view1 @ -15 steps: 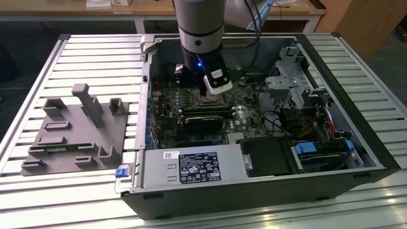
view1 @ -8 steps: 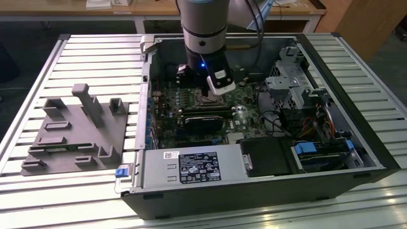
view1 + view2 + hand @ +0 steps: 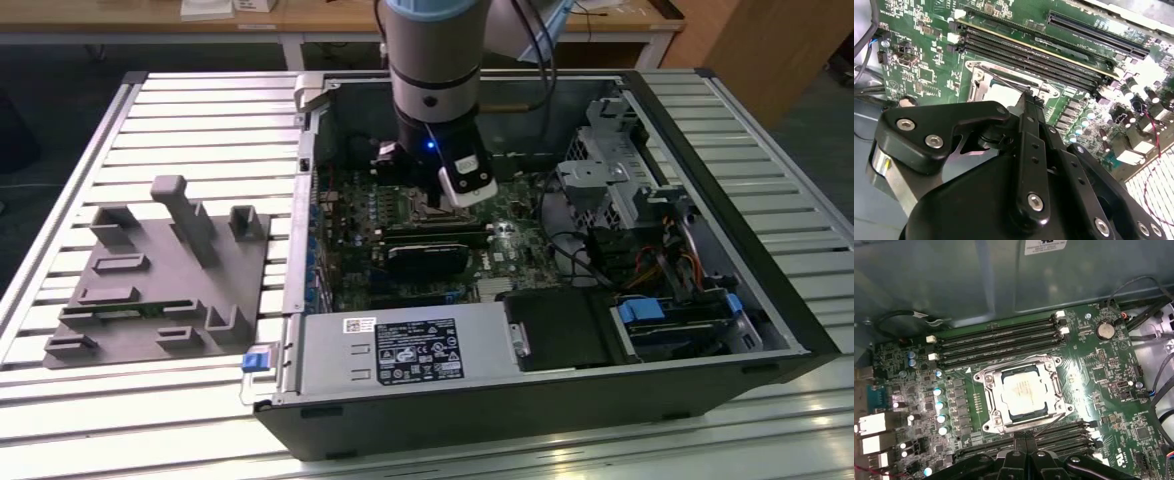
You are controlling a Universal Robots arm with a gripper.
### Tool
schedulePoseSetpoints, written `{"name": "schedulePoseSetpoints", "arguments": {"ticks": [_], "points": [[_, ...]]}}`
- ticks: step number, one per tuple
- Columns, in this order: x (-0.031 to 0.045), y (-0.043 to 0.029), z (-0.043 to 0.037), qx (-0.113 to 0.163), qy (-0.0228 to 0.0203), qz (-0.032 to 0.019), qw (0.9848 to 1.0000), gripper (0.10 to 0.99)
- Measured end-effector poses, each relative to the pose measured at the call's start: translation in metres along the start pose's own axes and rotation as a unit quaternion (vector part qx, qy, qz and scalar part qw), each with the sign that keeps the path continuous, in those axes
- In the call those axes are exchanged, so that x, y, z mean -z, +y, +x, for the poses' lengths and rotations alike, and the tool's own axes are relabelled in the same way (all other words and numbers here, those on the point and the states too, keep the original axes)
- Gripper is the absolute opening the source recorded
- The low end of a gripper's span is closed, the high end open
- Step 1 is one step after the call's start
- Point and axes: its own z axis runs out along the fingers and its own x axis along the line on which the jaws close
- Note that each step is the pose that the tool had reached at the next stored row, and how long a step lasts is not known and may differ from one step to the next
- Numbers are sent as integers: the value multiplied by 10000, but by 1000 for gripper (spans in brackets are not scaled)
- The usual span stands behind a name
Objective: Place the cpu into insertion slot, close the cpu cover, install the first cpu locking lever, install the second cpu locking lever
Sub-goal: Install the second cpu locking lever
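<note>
While the arm hangs inside the open computer case (image 3: 747, 300), its gripper (image 3: 1026, 440) sits just above the motherboard (image 3: 1104, 375) with both fingers pressed together, holding nothing. Directly ahead of the fingertips lies the insertion slot (image 3: 985, 426), with the cpu (image 3: 1024, 391) seated in it and the cpu cover (image 3: 1054, 371) folded down around the pale chip.

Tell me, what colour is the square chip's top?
Pale silvery-beige. The cpu shows best in the first wrist view, framed by the silver cpu cover.
</note>
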Motion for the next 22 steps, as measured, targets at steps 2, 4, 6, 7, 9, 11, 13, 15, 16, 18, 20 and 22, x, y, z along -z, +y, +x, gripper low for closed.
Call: {"name": "schedulePoseSetpoints", "arguments": {"ticks": [2,4,6,7,9,11,13,15,16,18,20,22], "points": [[-29,-6,-1,-7,-3,6,10000,106],[-56,-13,0,-10,-5,13,10000,106],[-82,-20,1,-15,-7,18,10000,106],[-94,-23,2,-17,-8,18,10000,106],[-116,-31,5,-21,-9,19,10000,106],[-131,-40,14,-23,-10,20,10000,106],[-138,-49,26,-24,-10,20,10000,106],[-146,-59,38,-24,-10,20,10000,106],[-151,-66,44,-24,-10,19,10000,106],[-165,-81,59,-24,-10,19,10000,106],[-180,-96,81,-24,-10,20,10000,106],[-195,-108,98,-24,-10,21,10000,106]]}}
